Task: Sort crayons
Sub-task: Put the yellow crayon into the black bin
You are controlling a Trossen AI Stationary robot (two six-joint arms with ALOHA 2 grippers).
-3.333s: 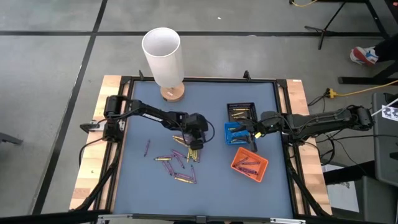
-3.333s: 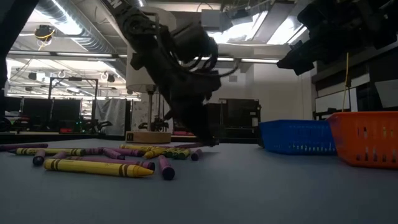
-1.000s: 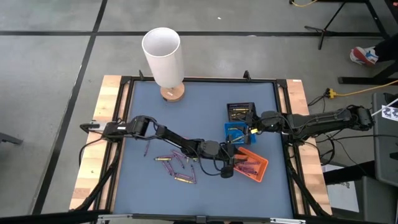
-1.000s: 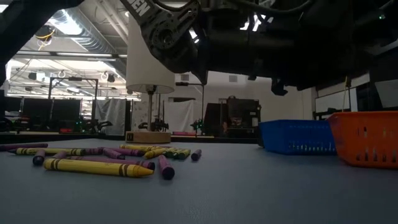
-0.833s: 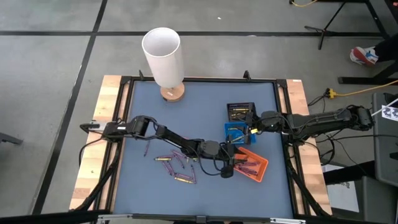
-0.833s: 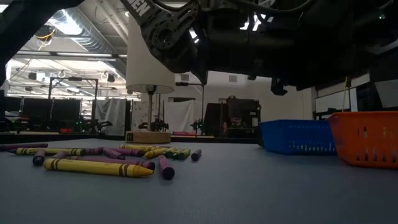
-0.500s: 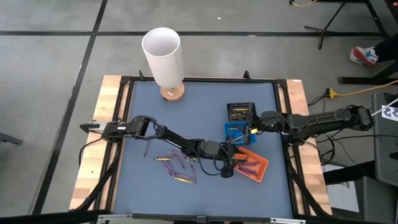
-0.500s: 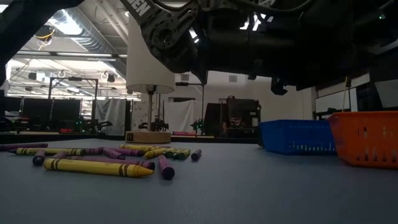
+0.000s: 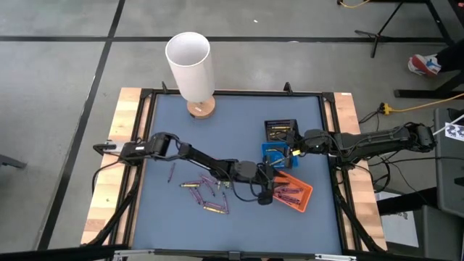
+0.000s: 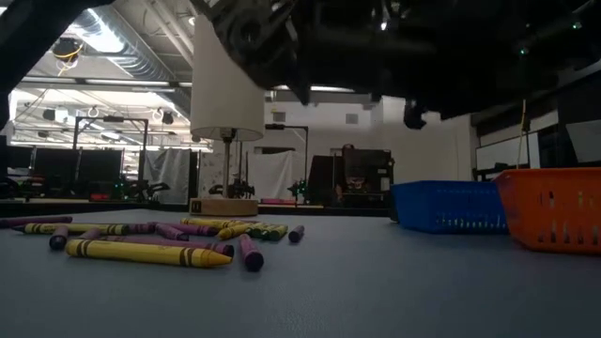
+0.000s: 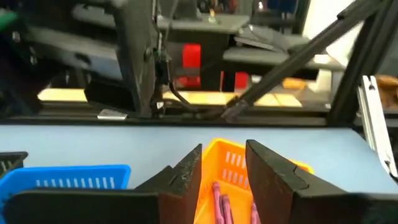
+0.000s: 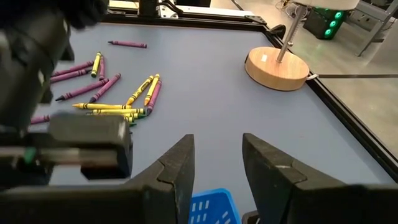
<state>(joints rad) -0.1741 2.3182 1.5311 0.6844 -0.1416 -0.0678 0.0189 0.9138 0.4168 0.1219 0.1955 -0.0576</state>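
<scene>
High view: purple crayons [image 9: 289,193] were seen already in the orange tray [image 9: 306,199], yellow ones in the black tray [image 9: 280,129]; a mixed scatter [image 9: 204,190] remained lower left on the counter [image 9: 239,130].

Left wrist view: left gripper [image 11: 224,180] was noted over the orange tray, jaws parted, nothing held.

Right wrist view: right gripper [image 12: 217,165] was noted above the blue tray [image 12: 214,208], jaws parted, empty.

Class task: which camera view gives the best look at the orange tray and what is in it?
The high view: most of the orange tray shows, with purple crayons inside. The low view shows only its side wall; the left wrist view shows part; the right wrist view shows none.
</scene>
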